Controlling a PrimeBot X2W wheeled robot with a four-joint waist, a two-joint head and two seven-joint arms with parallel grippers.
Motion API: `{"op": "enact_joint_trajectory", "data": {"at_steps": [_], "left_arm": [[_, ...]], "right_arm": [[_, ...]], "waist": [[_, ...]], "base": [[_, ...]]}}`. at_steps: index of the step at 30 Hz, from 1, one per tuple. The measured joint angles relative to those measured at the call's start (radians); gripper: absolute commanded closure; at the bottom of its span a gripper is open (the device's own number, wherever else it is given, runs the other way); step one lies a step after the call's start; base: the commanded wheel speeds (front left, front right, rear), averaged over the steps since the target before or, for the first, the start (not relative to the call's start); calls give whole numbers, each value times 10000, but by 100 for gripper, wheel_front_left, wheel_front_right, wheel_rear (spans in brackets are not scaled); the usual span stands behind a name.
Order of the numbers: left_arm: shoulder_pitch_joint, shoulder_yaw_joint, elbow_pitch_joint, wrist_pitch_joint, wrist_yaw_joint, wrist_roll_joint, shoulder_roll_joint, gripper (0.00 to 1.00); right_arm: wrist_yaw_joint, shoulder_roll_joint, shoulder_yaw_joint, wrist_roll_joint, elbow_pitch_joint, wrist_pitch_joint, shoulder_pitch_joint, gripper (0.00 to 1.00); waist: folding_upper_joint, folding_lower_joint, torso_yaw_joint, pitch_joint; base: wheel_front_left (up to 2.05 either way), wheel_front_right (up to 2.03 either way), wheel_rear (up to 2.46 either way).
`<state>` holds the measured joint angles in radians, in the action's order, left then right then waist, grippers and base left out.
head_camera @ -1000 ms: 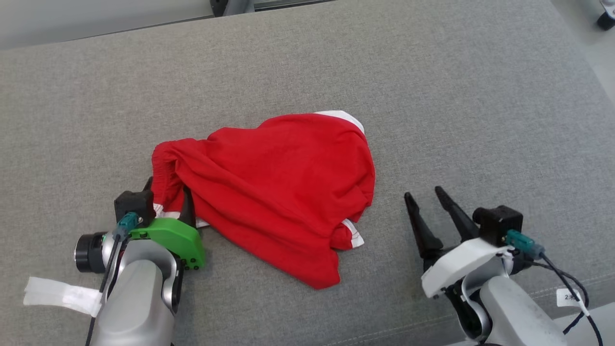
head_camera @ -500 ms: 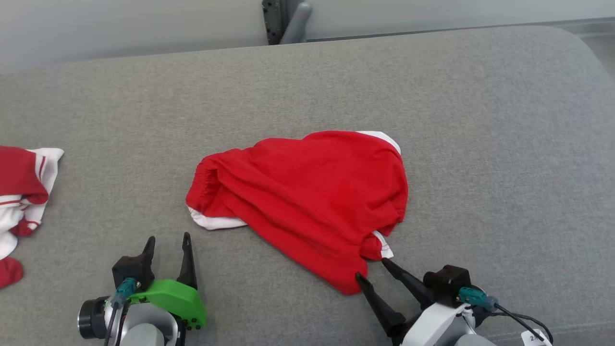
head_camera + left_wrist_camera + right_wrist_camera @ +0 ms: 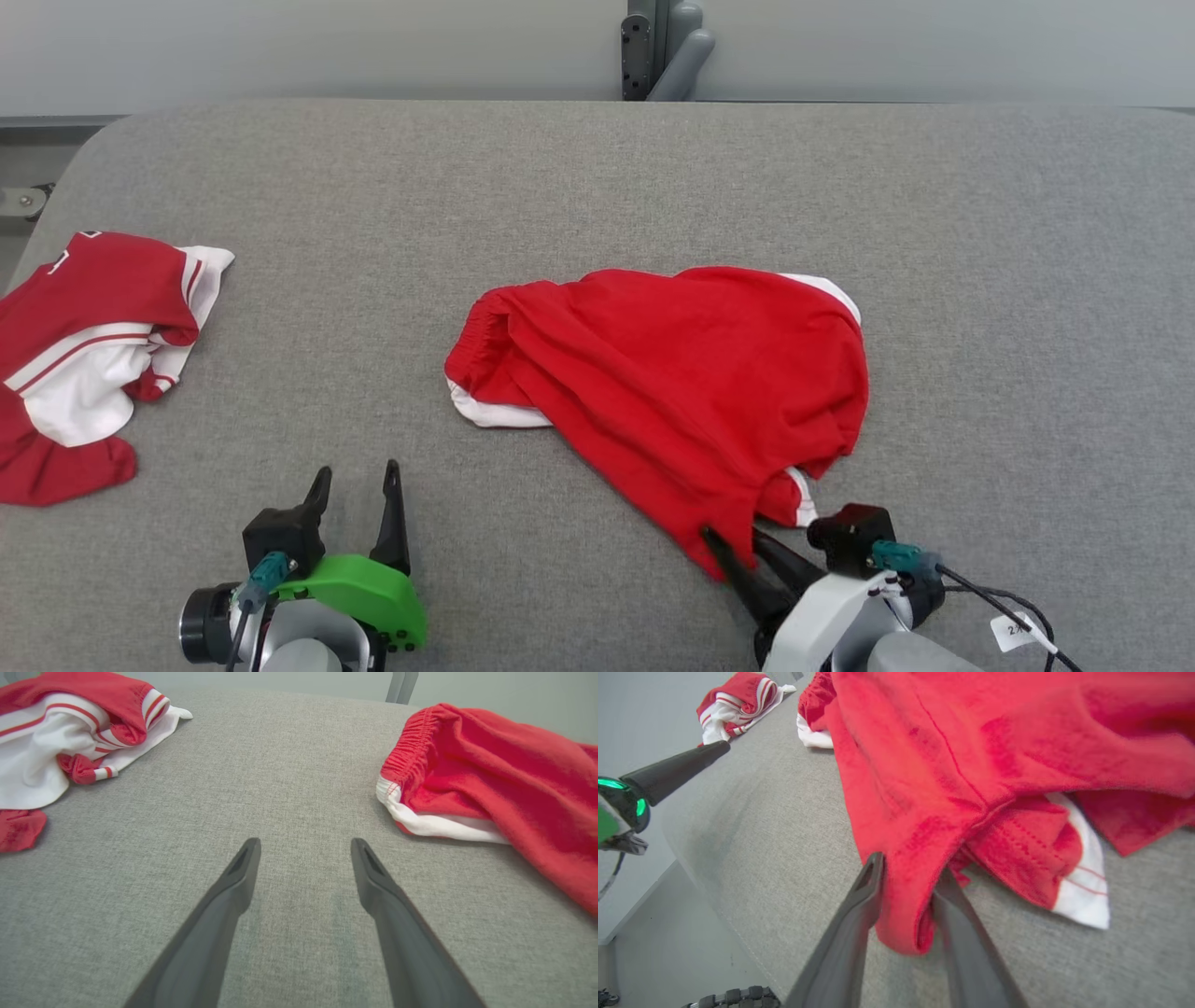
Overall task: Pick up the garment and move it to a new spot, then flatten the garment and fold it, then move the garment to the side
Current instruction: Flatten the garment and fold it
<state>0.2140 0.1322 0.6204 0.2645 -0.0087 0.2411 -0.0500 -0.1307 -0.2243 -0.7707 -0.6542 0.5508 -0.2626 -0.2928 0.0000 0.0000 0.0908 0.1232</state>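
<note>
Right end effector (image 3: 908, 868) is clamped on the red soft-knit garment with white trim (image 3: 681, 373). The fingers sit either side of a fold at the nearest hem corner, and cloth fills the gap and touches both. I can't tell how firm the bite is.

Left end effector (image 3: 306, 842) has its fingers wide apart with nothing between them, just above the grey fabric-covered table (image 3: 1027, 233).

The garment lies in a loose heap on the table. It runs ahead of the right end effector and is ahead and to the right of the left one. Its elastic waistband (image 3: 411, 742) is the end nearest the left end effector but not touching it. A crumpled red-and-white striped garment (image 3: 84, 355) sits well off to the left end effector's left.

Handling, as I judge it: light and limp, with no stiffness, so it will drape and drag rather than lift as one piece. The fabric-on-fabric friction is probably high. A single-corner grip likely bunches it. For flattening, take the waistband or a stitched hem, since the doubled layers are less likely to slip out. The left end effector looks best placed for the waistband corner.
</note>
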Motion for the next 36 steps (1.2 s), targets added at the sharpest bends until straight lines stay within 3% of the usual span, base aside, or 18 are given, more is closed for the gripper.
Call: {"op": "enact_joint_trajectory", "data": {"at_steps": [4,7,10,14,17,18,22,23,24,28,32,36], "left_arm": [[-60,56,-272,0,2,0,2,0],[-158,203,-314,0,-8,59,4,0],[-168,395,-307,0,-31,107,4,0],[-95,746,-240,0,-50,211,6,0],[11,974,-198,-2,-46,267,6,0],[57,1135,-174,0,-38,339,12,0],[110,1346,-88,-2,0,493,6,0],[142,1394,-88,-2,6,529,6,0],[192,1446,-94,-2,19,569,4,0],[333,1615,-150,-2,92,648,6,0],[347,1678,-96,-2,171,648,6,0],[339,1616,-69,0,186,616,4,0]], "right_arm": [[0,-67,257,-1267,-1154,0,-156,100],[0,-378,-150,-3269,-2334,21,-315,100],[0,-704,270,-5574,-2886,245,-737,100],[0,-523,1626,-8385,-2771,439,-1127,100],[2,-493,2278,-9091,-2266,464,-1364,100],[2,-550,2759,-9482,-1569,430,-1609,100],[2,-581,3074,-9377,-441,307,-2120,100],[2,-589,3076,-9152,-17,234,-2354,55],[2,-600,3081,-8945,437,201,-2601,0],[2,-566,2708,-7643,2040,54,-3719,0],[2,-627,2067,-5492,3348,13,-4824,0],[0,-815,2681,-3551,3858,8,-5272,0]], "waist": [[0,0,-48,33],[0,0,-114,52],[0,0,-124,102],[0,0,42,182],[0,0,181,241],[0,0,345,315],[0,0,600,464],[0,0,676,533],[0,0,750,608],[0,0,997,944],[0,0,1156,1162],[0,0,1099,1075]], "base": [[0,0,0],[0,0,0],[0,0,0],[0,0,0],[0,0,0],[0,0,0],[0,0,0],[0,0,0],[0,0,0],[0,0,0],[0,0,0],[0,0,0]]}}
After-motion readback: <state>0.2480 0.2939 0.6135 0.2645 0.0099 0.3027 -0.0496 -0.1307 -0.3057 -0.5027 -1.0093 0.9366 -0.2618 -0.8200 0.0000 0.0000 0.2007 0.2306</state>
